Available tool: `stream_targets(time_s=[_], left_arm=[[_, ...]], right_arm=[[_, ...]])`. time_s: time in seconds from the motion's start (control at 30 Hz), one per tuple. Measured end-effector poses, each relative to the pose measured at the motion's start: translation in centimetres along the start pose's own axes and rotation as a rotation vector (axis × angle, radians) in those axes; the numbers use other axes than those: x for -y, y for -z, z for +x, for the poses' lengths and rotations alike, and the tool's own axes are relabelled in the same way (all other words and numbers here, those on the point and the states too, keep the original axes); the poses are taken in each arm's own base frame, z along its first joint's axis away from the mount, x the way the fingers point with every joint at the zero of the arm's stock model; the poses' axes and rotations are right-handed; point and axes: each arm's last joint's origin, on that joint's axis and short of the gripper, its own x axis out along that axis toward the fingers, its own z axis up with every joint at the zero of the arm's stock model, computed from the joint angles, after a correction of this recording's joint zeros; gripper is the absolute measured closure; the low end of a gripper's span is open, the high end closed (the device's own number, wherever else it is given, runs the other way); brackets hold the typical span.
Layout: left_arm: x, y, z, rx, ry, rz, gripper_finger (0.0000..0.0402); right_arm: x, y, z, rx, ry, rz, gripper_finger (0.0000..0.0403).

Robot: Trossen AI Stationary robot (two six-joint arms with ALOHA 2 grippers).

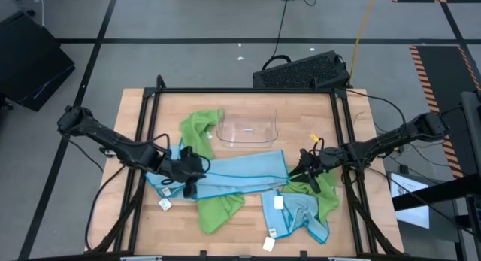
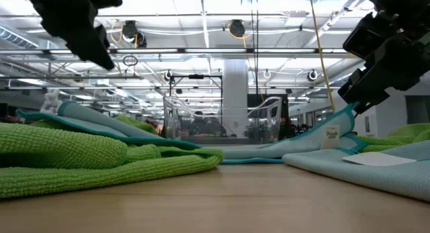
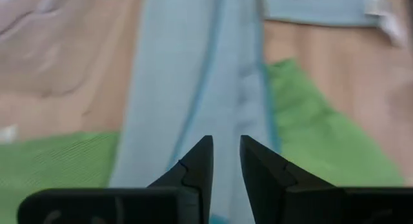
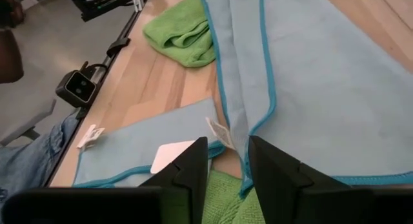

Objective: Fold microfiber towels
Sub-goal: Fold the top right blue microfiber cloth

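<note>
The long blue towel (image 1: 240, 171) lies flat across the table (image 1: 353, 133). The left gripper (image 1: 189, 173) and right gripper (image 1: 303, 169) hang over its two ends, fingers a little apart, holding nothing.

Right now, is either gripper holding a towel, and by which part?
Neither: left gripper and right gripper stand open over the folded blue towel.

We reach both arms inward low over the table, left gripper (image 1: 188, 171) and right gripper (image 1: 306, 169) facing each other well apart, each with its fingers parted by a narrow gap.
</note>
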Motion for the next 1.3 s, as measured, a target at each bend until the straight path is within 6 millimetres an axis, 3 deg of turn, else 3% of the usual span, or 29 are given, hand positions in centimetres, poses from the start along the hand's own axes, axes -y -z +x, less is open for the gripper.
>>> stream_targets(time_s=[0.23,0.73,0.97,1.1,1.3], left_arm=[[-1.2,2.8,1.5,-0.049,-0.070,-0.154,0.0320],[-0.1,5.5,2.7,0.000,0.109,-0.215,0.0320],[1.7,4.8,2.0,0.069,0.286,-0.280,0.0320],[3.0,3.5,1.1,0.135,0.342,-0.209,0.0320],[3.0,2.6,0.3,0.175,0.161,-0.148,0.0321]], right_arm=[[-0.7,0.3,0.0,0.001,0.007,0.018,0.0296],[-1.6,1.4,0.5,-0.032,0.041,0.033,0.0296],[-1.7,2.1,1.4,-0.072,0.038,0.035,0.0296],[-1.8,2.5,1.9,-0.087,0.033,0.035,0.0296],[-2.1,2.9,2.6,-0.089,0.011,0.029,0.0296]])
